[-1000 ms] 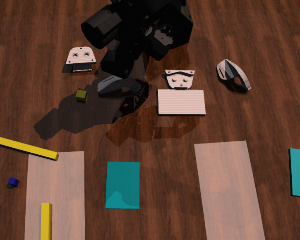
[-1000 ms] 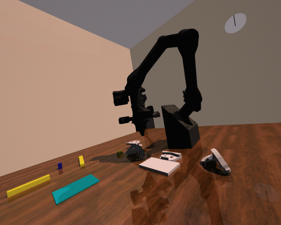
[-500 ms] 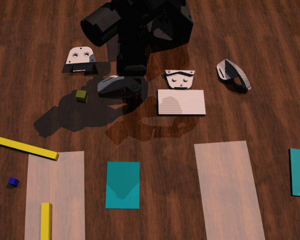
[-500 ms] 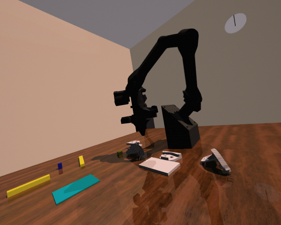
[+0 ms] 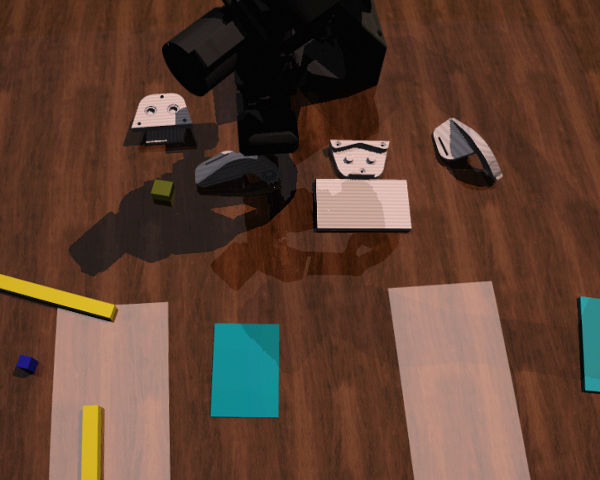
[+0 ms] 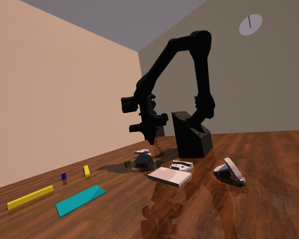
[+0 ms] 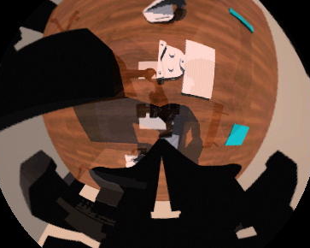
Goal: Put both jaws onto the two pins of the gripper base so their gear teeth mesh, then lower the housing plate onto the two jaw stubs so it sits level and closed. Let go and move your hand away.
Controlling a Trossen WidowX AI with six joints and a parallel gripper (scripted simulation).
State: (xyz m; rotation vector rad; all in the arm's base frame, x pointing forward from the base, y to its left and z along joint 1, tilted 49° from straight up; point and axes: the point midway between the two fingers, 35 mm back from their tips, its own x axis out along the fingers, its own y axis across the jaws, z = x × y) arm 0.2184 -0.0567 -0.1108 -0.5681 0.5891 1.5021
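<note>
My gripper (image 6: pixel 151 143) (image 7: pixel 160 141) is shut and empty, pointing down above the left jaw; its fingertips cannot be made out in the top view. The left jaw (image 5: pixel 223 170) (image 6: pixel 143 159) (image 7: pixel 172 141), grey in shadow, lies on the table. The right jaw (image 5: pixel 451 139) (image 6: pixel 233 169) (image 7: pixel 158 14) lies tilted at the far right. The white gripper base (image 5: pixel 360 155) (image 6: pixel 181 167) (image 7: pixel 176 62) shows its two pins, with no jaw on them. The housing plate (image 5: pixel 160 118) (image 7: pixel 130 161), with two round holes, lies at the left, partly hidden by fingers in the wrist view.
A white slab (image 5: pixel 362 204) (image 6: pixel 170 176) (image 7: pixel 201 70) lies right in front of the base. An olive cube (image 5: pixel 162 189) (image 6: pixel 127 163) lies by the left jaw. Yellow bars (image 5: pixel 55 296) (image 5: pixel 91 439), a blue cube (image 5: pixel 26 363) and teal plates (image 5: pixel 244 368) (image 5: pixel 592 343) lie farther forward.
</note>
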